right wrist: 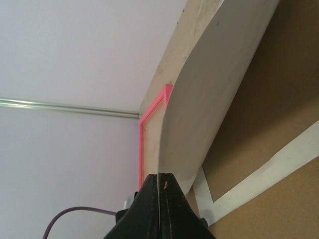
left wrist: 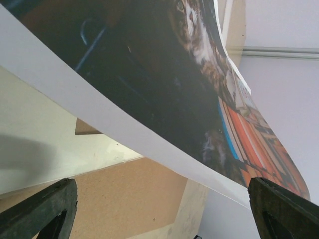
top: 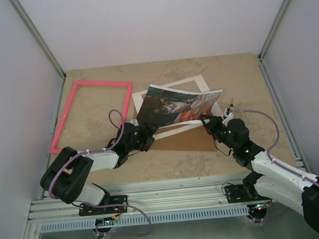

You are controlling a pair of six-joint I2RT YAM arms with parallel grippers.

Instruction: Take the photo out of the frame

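Observation:
The photo (top: 177,104), a colourful print with a white border, is lifted off the table and bowed. My right gripper (top: 206,119) is shut on its near right edge; in the right wrist view the jaws (right wrist: 160,180) pinch the sheet, whose blank back (right wrist: 209,99) curves away. The pink frame (top: 92,111) lies flat at the far left with bare table inside it, and shows again as the frame (right wrist: 142,144). My left gripper (top: 146,136) is open by the photo's near left corner. Its fingers (left wrist: 45,209) stand wide apart beneath the printed side of the photo (left wrist: 164,84), touching nothing.
A white mat (top: 204,85) lies under the photo, over a brown fibreboard backing (top: 184,142). The backing (left wrist: 139,194) shows below the left fingers. White walls close in the table on three sides, and an aluminium rail (top: 155,201) runs along the near edge.

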